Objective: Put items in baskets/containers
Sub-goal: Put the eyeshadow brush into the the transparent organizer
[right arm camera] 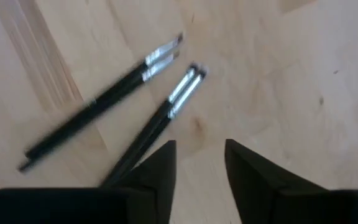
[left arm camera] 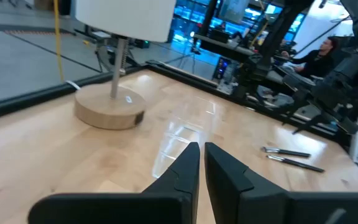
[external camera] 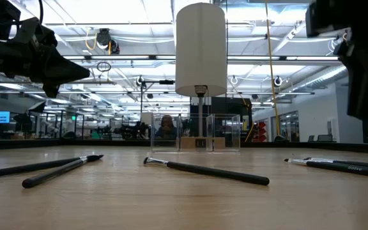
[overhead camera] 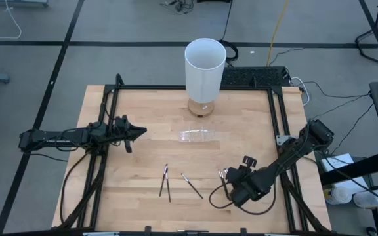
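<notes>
Across the pale wooden tabletop (overhead camera: pixel 143 177) lie the thin black sticks with silvery ferrules and dark tips, in three groups. Two of them (overhead camera: pixel 165 181) cross near the front middle; a single one (overhead camera: pixel 191 186) lies slanted just to their right; a further cluster (right arm camera: pixel 135 102) sits under the right gripper (overhead camera: pixel 225 174) at the front right, where its wrist view shows two pairs side by side, tips fanned away from the fingers. All rest flat on the wood.

The small clear plastic container (overhead camera: pixel 196 135) stands near the table's centre, well apart from every stick, between them and the tall white cylinder (overhead camera: pixel 205 68) on its round wooden base (left arm camera: pixel 109 109) at the back edge.

The right gripper hovers low over its cluster, its dark fingers (right arm camera: pixel 157 168) parted with bare wood between them, holding nothing.

The left gripper (overhead camera: pixel 140 133) points toward the container from the left side, raised off the wood; its two fingers (left arm camera: pixel 178 171) stand nearly together with only a narrow slit between, empty.

A black metal frame (overhead camera: pixel 189 87) borders the table.
</notes>
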Robot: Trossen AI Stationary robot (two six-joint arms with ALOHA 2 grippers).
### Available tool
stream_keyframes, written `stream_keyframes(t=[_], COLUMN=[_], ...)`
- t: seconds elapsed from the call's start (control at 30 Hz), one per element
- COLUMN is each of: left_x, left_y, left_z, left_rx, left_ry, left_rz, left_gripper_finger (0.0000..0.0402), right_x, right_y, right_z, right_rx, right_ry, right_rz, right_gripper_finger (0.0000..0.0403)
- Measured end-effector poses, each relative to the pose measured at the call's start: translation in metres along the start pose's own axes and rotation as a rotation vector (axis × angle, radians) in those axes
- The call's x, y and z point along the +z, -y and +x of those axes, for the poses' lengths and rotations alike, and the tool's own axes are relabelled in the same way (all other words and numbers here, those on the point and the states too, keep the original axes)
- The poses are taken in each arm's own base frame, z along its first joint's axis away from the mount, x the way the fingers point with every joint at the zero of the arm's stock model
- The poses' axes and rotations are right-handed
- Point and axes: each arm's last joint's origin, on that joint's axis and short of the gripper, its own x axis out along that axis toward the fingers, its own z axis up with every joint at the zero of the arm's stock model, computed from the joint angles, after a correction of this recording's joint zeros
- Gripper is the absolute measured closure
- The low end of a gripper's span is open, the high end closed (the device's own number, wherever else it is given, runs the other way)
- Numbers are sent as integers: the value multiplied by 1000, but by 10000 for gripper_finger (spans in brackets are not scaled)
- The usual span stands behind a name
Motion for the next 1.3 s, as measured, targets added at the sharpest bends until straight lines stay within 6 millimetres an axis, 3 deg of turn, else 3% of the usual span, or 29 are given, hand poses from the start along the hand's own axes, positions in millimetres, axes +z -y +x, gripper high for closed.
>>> stream_keyframes(t=[0.33, 0.73, 1.3], left_x=[0, 1, 1], left_y=[-1, -2, -2], left_z=[0, 0, 0], left_rx=[40, 63, 62], left_ry=[13, 21, 20], left_rz=[21, 5, -5], left_gripper_finger=[371, 371, 371], right_x=[6, -1, 4], right_y=[0, 1, 2], right_z=[13, 26, 30], right_rx=[40, 51, 36], right_ry=[34, 36, 78], right_rz=[56, 147, 183], right_gripper_finger=[234, 234, 234])
